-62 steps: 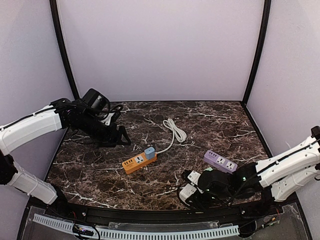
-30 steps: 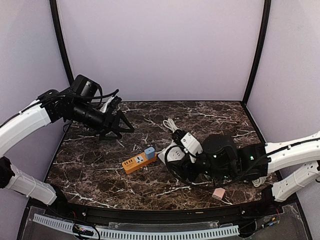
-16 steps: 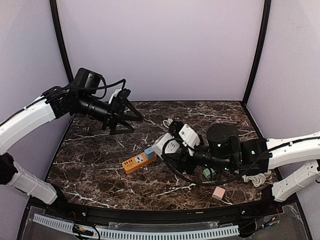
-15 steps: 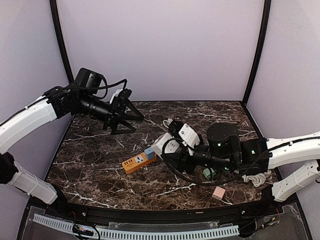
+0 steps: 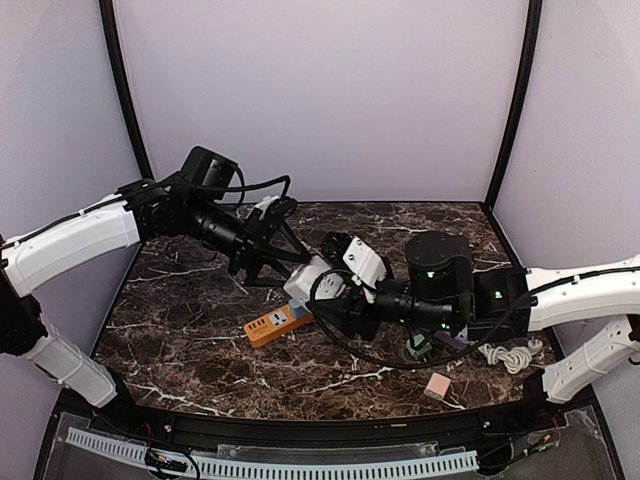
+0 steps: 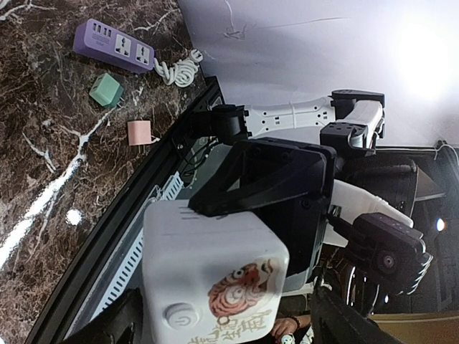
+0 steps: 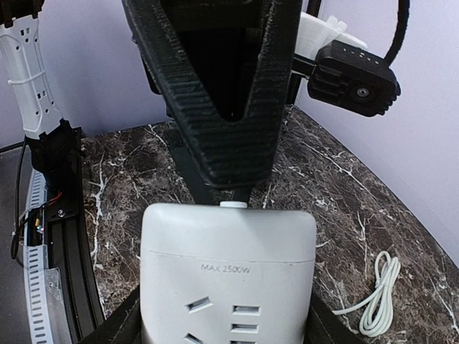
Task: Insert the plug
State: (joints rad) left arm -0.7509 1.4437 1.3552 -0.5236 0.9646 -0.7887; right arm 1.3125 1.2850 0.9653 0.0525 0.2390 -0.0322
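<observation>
A white cube socket with a tiger logo and a power button is held in the air by my right gripper, which is shut on it. In the right wrist view the cube shows "MAX 2500W" and socket holes between my right gripper's fingers. My left gripper is open, with its fingers on either side of the cube's far end. An orange power strip with a blue plug in it lies on the table below.
A purple power strip, a green adapter, a pink adapter and a coiled white cable lie at the right front by the right arm. Walls enclose the marble table.
The right arm has carried the white cube further left and back. The left arm has swung right and up, and its open fingers now flank the cube.
</observation>
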